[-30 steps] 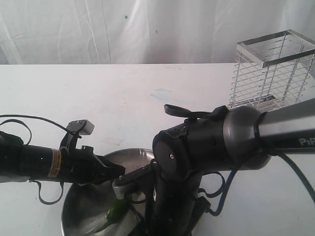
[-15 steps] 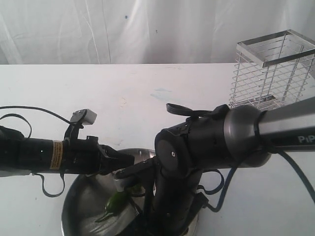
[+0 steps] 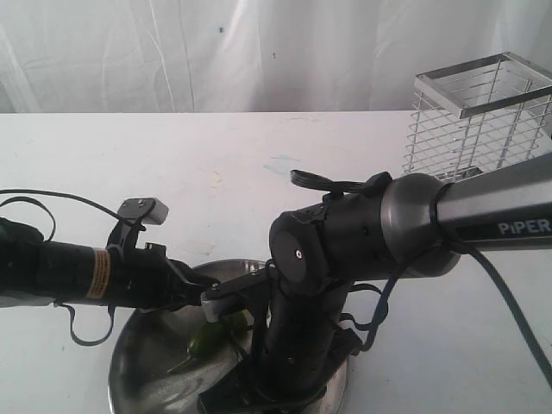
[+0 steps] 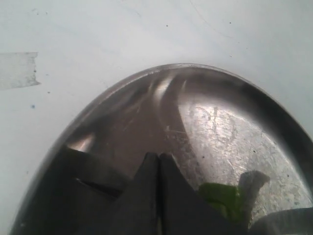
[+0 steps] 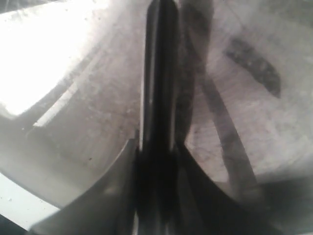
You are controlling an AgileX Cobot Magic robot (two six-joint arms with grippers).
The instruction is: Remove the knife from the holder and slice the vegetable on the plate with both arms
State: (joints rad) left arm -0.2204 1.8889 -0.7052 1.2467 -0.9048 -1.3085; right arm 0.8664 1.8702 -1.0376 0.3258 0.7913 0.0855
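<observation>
The steel plate [image 3: 136, 362] lies at the near edge, with the green vegetable [image 3: 203, 341] on it. My left gripper [image 3: 210, 295] reaches in from the left and hovers just above the vegetable. In the left wrist view this gripper [image 4: 159, 156] is shut with nothing between its fingers, and the vegetable [image 4: 221, 196] lies beside it on the plate [image 4: 220, 122]. My right gripper [image 5: 156, 147] is shut on the knife [image 5: 161, 73], whose dark blade points out over the plate [image 5: 73, 98]. In the exterior view the right wrist hides the knife.
The chrome wire holder [image 3: 479, 121] stands at the back right on the white table [image 3: 216, 172]. The thick right arm [image 3: 345, 250] crosses the middle and blocks much of the plate. A white curtain [image 3: 259, 52] closes the back.
My left gripper pushed right over the plate, then drew back a little. The vegetable shifted farther onto the plate. The right arm leaned slightly left.
</observation>
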